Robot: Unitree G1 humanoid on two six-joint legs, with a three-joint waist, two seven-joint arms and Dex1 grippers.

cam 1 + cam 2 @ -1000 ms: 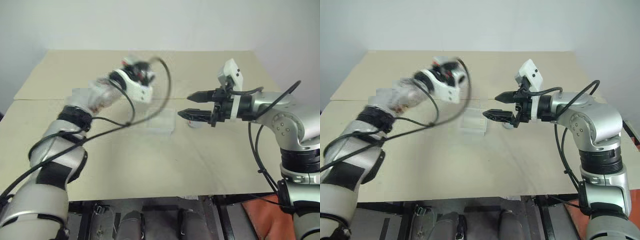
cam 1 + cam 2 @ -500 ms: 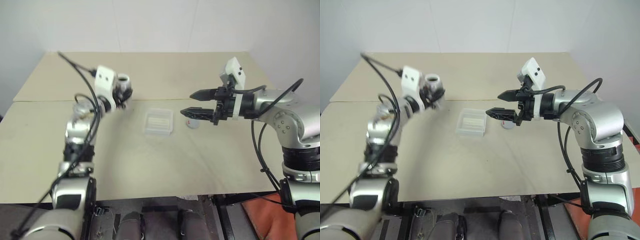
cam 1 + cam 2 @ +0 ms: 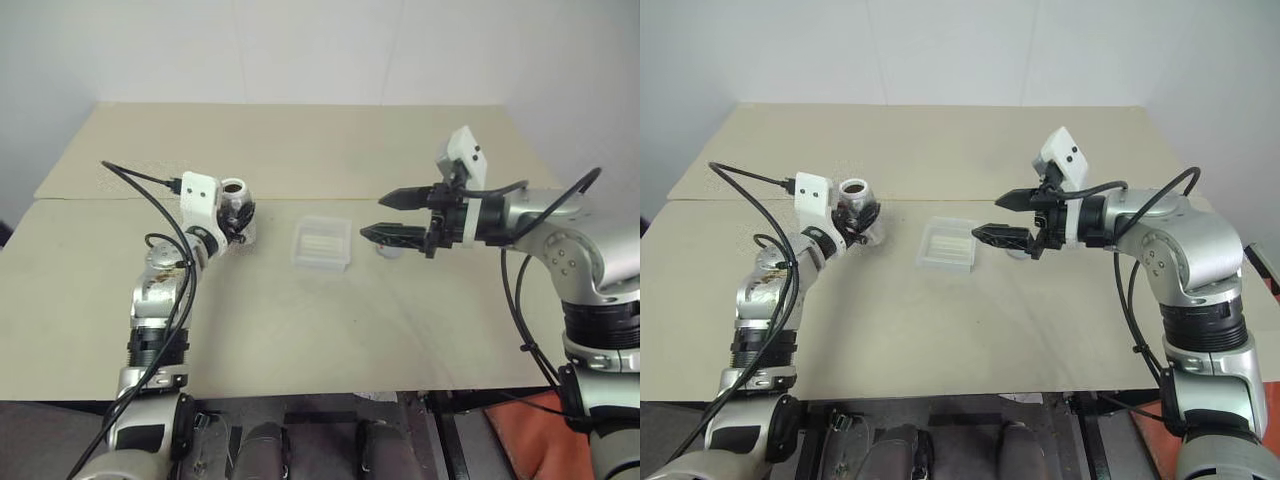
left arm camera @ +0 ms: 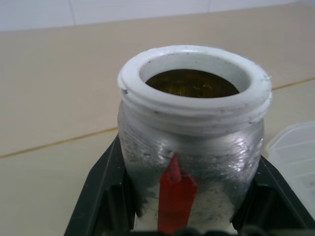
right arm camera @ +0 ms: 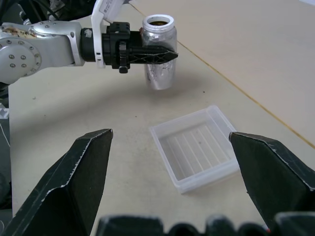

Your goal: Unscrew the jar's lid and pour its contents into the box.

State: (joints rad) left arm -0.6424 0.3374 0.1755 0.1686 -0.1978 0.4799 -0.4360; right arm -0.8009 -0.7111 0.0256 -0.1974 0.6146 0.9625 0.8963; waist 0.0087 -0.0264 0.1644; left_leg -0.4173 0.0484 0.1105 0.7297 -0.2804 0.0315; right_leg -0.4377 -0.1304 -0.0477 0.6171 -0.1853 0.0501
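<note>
Gripping the small silvery-clear cylindrical jar [image 4: 192, 142] with its red vertical label stripe, clamping it from both sides between the two black fingers [image 4: 101, 196] of the left gripper [image 5: 166, 55]. Holding it upright, its white threaded mouth open and facing up, showing a dark brownish inside; not telling from these views whether anything is lying in there. Keeping the jar's base low over the flat beige tabletop [image 3: 300, 330], right at the surface, though not telling whether it is touching. Sitting just beyond the left gripper's fingertips, toward the robot's right: the small shallow clear plastic box [image 3: 323, 243], roughly square with rounded corners and a ribbed floor, resting flat and apart from the jar. Hovering past the box's right side, the right gripper [image 3: 375, 216], spreading its two black fingers wide with nothing between them, pointing toward the box and the jar, one finger above the other. Lying on the table just under and behind the right gripper's lower finger: the small round grey lid [image 3: 388, 250], partly hidden by that finger, close beside the box's right edge and well apart from the jar. Trailing black cables [image 3: 150, 180] from the white camera block above the left gripper.
</note>
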